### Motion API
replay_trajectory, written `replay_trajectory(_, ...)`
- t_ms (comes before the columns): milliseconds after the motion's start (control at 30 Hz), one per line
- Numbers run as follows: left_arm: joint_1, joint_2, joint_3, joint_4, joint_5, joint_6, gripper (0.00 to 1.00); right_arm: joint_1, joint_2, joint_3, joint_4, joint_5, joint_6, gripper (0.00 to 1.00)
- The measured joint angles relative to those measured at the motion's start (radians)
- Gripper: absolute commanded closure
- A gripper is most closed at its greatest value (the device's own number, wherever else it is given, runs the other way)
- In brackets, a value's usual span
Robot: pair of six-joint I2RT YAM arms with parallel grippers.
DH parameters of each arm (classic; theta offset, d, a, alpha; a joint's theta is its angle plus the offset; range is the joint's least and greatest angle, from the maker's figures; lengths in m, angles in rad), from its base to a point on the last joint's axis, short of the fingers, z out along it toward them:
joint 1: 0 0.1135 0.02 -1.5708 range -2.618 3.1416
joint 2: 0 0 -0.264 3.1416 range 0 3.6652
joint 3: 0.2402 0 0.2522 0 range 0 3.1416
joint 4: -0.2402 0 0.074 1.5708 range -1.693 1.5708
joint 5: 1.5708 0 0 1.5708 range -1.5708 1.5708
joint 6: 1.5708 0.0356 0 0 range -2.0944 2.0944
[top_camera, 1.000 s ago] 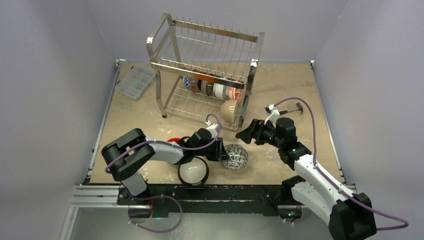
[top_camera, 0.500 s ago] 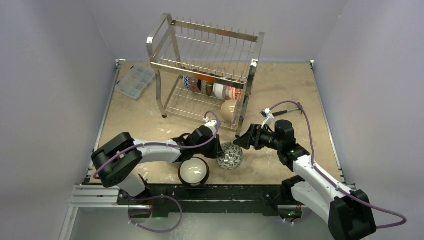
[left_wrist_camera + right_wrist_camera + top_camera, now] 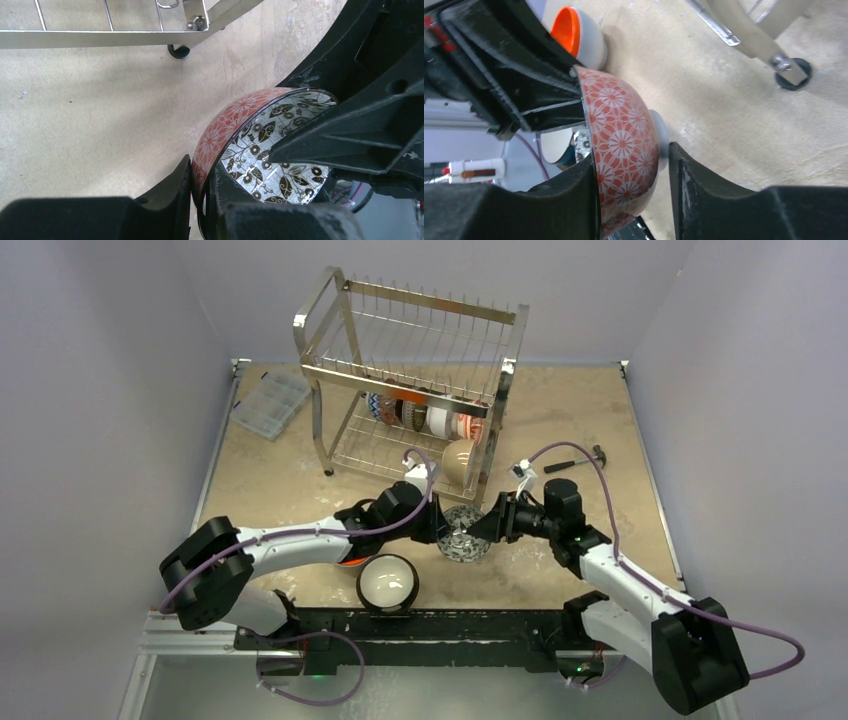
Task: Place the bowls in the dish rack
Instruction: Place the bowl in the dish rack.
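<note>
The left gripper [image 3: 202, 181] is clenched on the rim of the red bowl [image 3: 222, 127], which is held mouth up. The right gripper [image 3: 631, 159] straddles it, one finger across its mouth and one at its foot; I cannot tell whether it presses. Beyond both jaws stands the rack [image 3: 400, 370], with other bowls [image 3: 432, 420] on its lower tier.

Robot lab cell; bare lilac walls [image 3: 110, 390]; two arms [image 3: 290, 540] at bench [image 3: 270, 480] edge
</note>
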Motion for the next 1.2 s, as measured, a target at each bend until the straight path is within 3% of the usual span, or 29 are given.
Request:
replay_trajectory(100,-0.005,0.000,0.002,-0.009,-0.027,0.002,0.88,0.003,0.024,0.007,-0.014,0.026,-0.019,0.77)
replay_trajectory(267,-0.008,-0.015,0.003,0.037,-0.014,-0.024,0.49,0.008,0.048,0.014,-0.067,0.071,-0.080,0.99)
replay_trajectory(467,-0.003,-0.068,-0.002,0.064,-0.024,-0.026,0.16,0.003,0.043,0.033,-0.092,0.053,-0.092,1.00)
replay_trajectory(867,0.019,-0.080,-0.088,0.141,0.005,-0.075,0.05,0.003,0.025,0.058,-0.126,0.054,-0.117,1.00)
replay_trajectory(1200,0.126,-0.158,-0.167,0.297,0.177,-0.163,0.04,0.003,-0.039,0.082,-0.128,0.064,-0.122,1.00)
